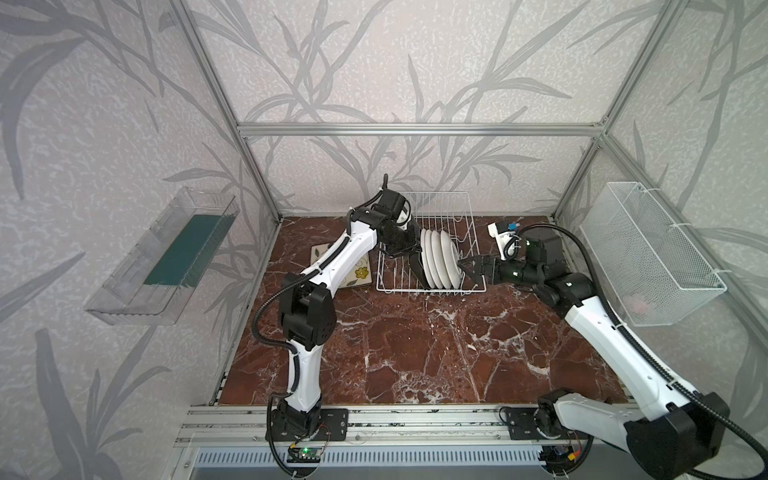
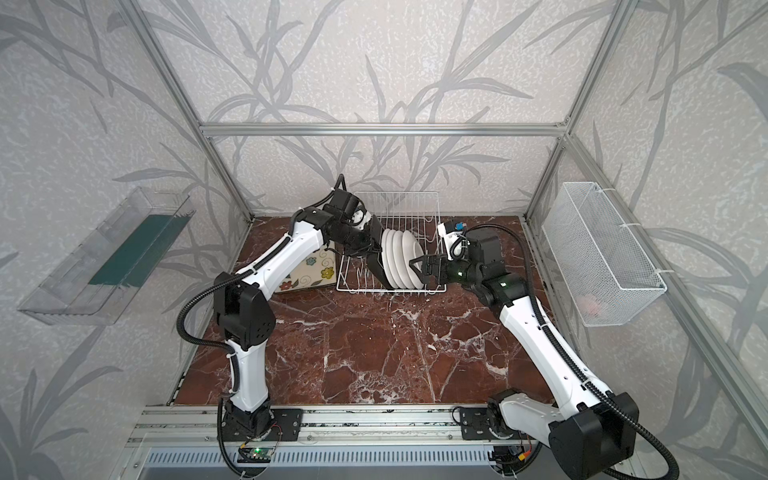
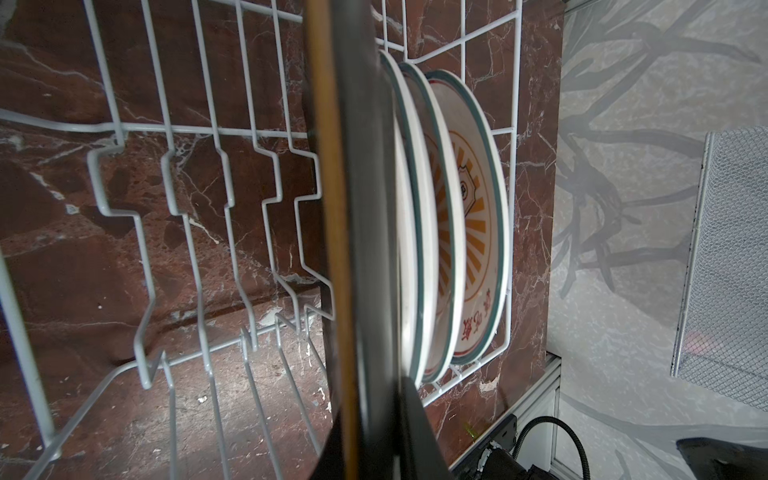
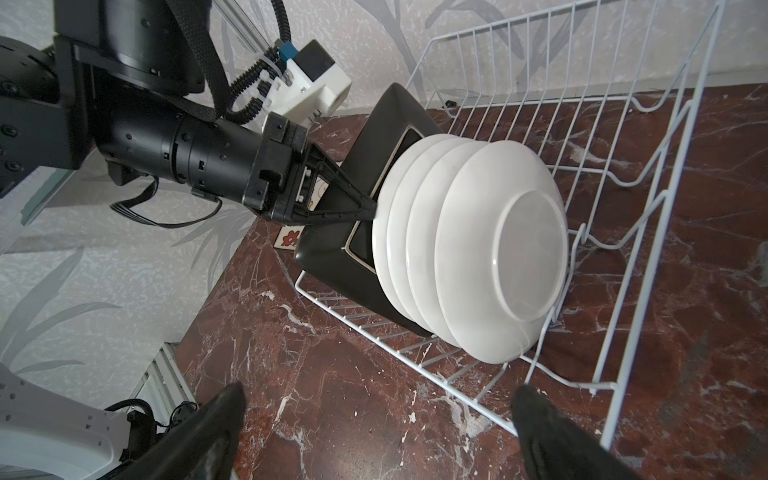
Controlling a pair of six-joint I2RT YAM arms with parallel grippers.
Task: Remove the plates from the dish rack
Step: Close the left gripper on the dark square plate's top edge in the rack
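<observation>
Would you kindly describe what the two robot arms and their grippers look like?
The left arm and right arm have white link shells and black joint housings, with a black corrugated cable conduit clipped alongside. The left gripper and right gripper are black with tapering, triangular fingers. A white camera block with a blue connector sits at each wrist.

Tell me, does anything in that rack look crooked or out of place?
Only the black square plate: it stands on a corner in the dish rack, tilted away from the round white plates, its edge pinched by the left fingers. Nothing looks broken or spilled.
</observation>
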